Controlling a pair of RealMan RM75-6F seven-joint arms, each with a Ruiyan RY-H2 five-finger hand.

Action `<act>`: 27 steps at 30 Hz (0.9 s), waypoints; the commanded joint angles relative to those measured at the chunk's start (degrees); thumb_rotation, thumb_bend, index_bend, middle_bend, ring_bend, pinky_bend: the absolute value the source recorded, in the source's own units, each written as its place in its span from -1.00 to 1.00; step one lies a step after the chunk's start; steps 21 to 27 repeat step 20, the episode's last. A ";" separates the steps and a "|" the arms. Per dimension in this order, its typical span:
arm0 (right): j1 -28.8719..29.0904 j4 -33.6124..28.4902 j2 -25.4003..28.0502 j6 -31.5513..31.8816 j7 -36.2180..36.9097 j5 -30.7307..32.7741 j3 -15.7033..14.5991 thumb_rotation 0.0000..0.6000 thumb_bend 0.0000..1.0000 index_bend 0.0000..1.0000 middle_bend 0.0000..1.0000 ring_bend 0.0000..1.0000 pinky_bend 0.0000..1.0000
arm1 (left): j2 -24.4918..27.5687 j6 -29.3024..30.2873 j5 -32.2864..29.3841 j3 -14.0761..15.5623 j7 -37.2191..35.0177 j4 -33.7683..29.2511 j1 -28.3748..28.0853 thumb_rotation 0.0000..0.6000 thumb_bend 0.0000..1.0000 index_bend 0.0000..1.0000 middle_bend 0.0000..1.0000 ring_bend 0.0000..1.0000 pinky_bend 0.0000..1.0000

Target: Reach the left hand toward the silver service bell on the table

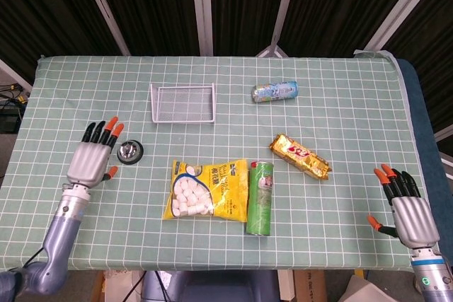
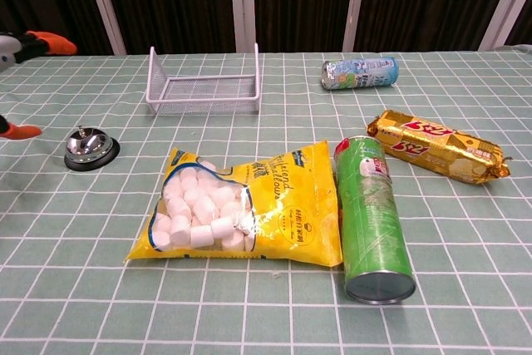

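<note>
The silver service bell (image 1: pixel 130 151) (image 2: pixel 90 147) stands on its black base at the left of the table. My left hand (image 1: pixel 92 158) is raised just left of the bell, fingers spread and straight, holding nothing; in the chest view only its orange fingertips (image 2: pixel 48 41) show at the left edge, above the bell. My right hand (image 1: pixel 406 211) hovers open at the table's near right corner, far from the bell.
A white wire basket (image 1: pixel 182 103) stands behind the bell. A yellow marshmallow bag (image 1: pixel 206 189), a green chip can (image 1: pixel 260 196), a gold snack pack (image 1: pixel 300 155) and a lying can (image 1: pixel 275 91) fill the middle and right.
</note>
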 commanded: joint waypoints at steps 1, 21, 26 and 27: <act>0.03 0.06 -0.14 -0.01 -0.29 -0.06 -0.02 1.00 -0.51 -1.00 -1.00 -1.00 -1.00 | 7.97 7.40 7.92 6.43 -7.27 -7.07 8.05 1.00 -0.76 -1.00 -1.00 -1.00 -1.00; 0.10 -0.04 -0.84 0.05 -2.14 -0.20 -0.10 1.00 -0.51 -1.00 -1.00 -1.00 -1.00 | 10.09 15.00 19.44 12.46 -21.36 2.55 19.02 1.00 -0.82 -1.00 -1.00 -1.00 -1.00; 0.10 -0.04 -0.84 0.05 -2.14 -0.20 -0.10 1.00 -0.51 -1.00 -1.00 -1.00 -1.00 | 10.09 15.00 19.44 12.46 -21.36 2.55 19.02 1.00 -0.82 -1.00 -1.00 -1.00 -1.00; 0.10 -0.04 -0.84 0.05 -2.14 -0.20 -0.10 1.00 -0.51 -1.00 -1.00 -1.00 -1.00 | 10.09 15.00 19.44 12.46 -21.36 2.55 19.02 1.00 -0.82 -1.00 -1.00 -1.00 -1.00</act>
